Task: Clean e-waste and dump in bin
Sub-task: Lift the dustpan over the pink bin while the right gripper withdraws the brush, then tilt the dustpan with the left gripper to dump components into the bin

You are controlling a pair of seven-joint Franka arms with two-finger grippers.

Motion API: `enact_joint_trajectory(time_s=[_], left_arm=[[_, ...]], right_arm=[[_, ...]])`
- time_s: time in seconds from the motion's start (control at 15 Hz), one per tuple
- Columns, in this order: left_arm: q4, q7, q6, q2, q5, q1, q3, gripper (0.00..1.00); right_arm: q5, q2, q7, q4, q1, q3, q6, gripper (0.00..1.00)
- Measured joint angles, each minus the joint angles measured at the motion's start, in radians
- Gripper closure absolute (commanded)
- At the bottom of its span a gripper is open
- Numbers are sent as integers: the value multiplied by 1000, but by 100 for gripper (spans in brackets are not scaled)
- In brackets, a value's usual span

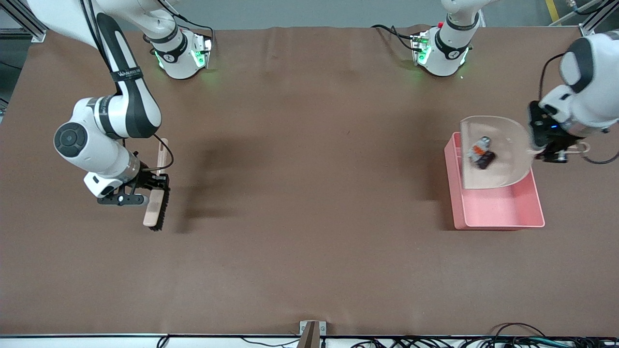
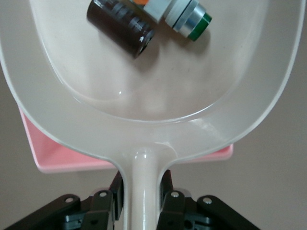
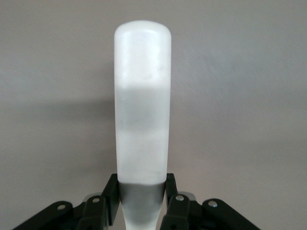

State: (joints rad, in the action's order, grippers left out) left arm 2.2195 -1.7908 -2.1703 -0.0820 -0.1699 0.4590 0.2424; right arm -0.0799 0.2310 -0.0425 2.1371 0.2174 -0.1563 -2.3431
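The left end effector [image 1: 556,153] pinched the handle of the beige dustpan [image 1: 498,154], holding it above the pink bin [image 1: 503,212], which sat on the brown bench [image 1: 309,217] toward the left arm's end. Both e-waste parts lay in the pan, touching: the white-grey piece [image 2: 180,14] and the dark stubby piece [image 2: 122,26]. The right end effector [image 1: 147,186] gripped a brush [image 1: 155,200] over the bench near the right arm's end.

2 e-waste parts [image 1: 481,152] in dustpan [image 1: 503,164] over bin [image 1: 498,212]; brush [image 1: 155,203] at right arm's end.
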Motion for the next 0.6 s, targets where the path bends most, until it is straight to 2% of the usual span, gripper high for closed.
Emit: enact_joint_trajectory(time_s=[0.13, 0.27, 0.4, 0.6], left_arm=[[-19, 15, 1, 1, -67, 20, 0, 100], [-42, 161, 32, 4, -230, 7, 21, 100], [-56, 306, 75, 19, -372, -5, 79, 100], [-63, 417, 105, 50, -462, -21, 124, 100]], right_arm=[[2, -14, 20, 50, -39, 1, -14, 98], [3, -18, 68, 83, -85, 0, -24, 99], [3, -18, 127, 130, -134, 1, -80, 99], [3, -18, 170, 207, -189, 1, -173, 97]])
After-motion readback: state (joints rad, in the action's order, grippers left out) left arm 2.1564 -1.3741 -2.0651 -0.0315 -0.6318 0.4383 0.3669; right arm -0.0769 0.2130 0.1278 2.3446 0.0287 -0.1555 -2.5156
